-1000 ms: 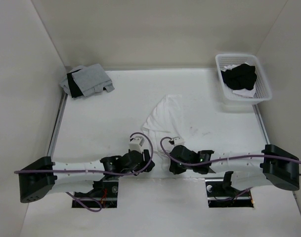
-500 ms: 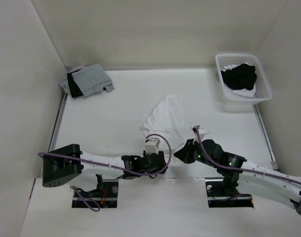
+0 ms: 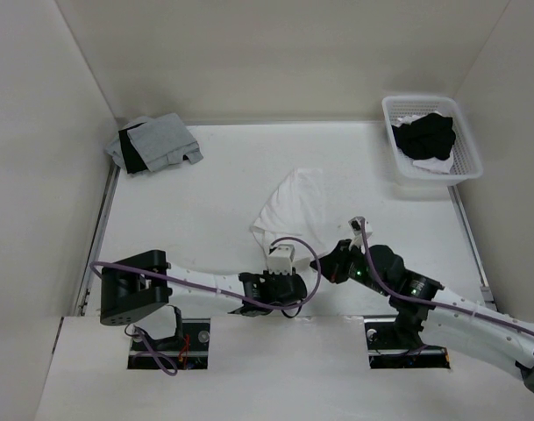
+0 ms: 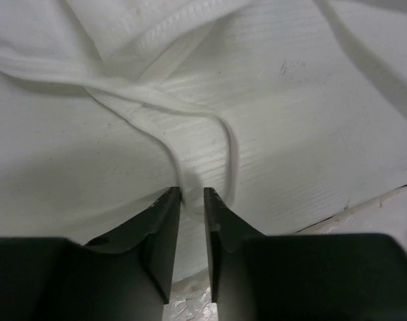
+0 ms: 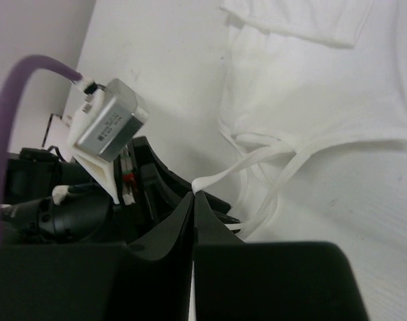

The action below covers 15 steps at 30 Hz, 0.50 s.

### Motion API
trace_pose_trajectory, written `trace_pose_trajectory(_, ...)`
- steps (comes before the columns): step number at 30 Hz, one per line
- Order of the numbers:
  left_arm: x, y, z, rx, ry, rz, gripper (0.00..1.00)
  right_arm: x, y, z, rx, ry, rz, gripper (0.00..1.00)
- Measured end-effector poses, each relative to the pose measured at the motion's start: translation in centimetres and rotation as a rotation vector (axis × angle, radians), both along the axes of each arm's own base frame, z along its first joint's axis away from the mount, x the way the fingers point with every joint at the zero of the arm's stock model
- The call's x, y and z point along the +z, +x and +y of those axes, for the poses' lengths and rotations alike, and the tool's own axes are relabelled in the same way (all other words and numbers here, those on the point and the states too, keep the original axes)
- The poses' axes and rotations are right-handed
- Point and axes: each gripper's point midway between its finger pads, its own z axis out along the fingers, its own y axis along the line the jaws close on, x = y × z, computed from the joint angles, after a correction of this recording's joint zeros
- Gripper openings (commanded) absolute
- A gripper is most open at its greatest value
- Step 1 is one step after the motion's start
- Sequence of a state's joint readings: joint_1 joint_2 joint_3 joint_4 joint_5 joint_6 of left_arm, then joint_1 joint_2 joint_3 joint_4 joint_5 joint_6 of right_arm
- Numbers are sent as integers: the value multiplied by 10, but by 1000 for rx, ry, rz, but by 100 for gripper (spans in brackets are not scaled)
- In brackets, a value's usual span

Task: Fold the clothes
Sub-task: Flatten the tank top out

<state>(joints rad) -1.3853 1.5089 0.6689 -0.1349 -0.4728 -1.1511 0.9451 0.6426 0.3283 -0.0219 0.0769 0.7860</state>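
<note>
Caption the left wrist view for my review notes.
Left gripper is closing on a looped spaghetti strap of the white camisole on the table.

You have no text here that can be read with confidence. The only candidate is the small grey box (image 5: 109, 125) in the right wrist view. Its long side carries a few lines of tiny dark print, possibly a maker's label, but they are too small and blurred to make out any letter or number. To the right of that box, the white camisole (image 5: 310, 87) shows only plain fabric and stitching.
</note>
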Motion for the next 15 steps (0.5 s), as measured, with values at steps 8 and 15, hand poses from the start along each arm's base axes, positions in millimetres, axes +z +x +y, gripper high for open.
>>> trace_pose_trajectory(8, -3, -2, -4, 16, 96, -40, 12, 18, 14, -15, -51, 57, -64, 3)
trace_pose_trajectory(15, -5, 0, -7, 38, 147, -107, 0, 23, 18, -16, -49, 80, -81, 3)
